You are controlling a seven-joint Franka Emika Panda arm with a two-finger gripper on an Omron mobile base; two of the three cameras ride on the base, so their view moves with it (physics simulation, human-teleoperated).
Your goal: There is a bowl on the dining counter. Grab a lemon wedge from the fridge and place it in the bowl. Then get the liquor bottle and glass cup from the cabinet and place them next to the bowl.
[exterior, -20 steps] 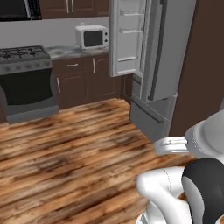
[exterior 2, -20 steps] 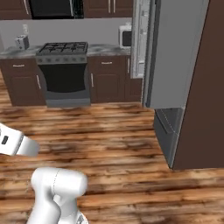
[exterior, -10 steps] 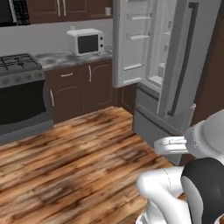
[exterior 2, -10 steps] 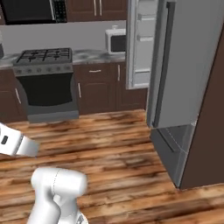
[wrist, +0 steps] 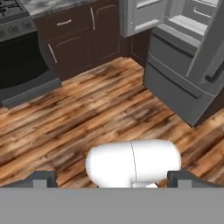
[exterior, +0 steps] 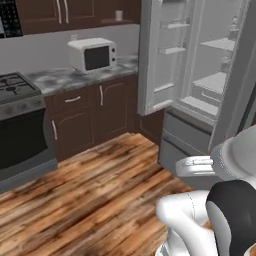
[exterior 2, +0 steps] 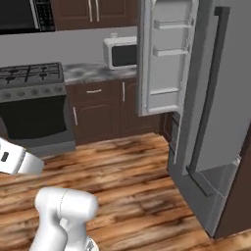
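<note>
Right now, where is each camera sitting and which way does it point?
Left base view: behind the arm's left, facing the open fridge and microwave; white arm at lower right.
Right base view: behind the arm's right, facing the stove and fridge door; arm at lower left.
Hand view: on the hand, aimed down at the wood floor; open gripper at bottom.
All three share the fridge.

no readable text, labels or brand marks on anything in the kitchen
</note>
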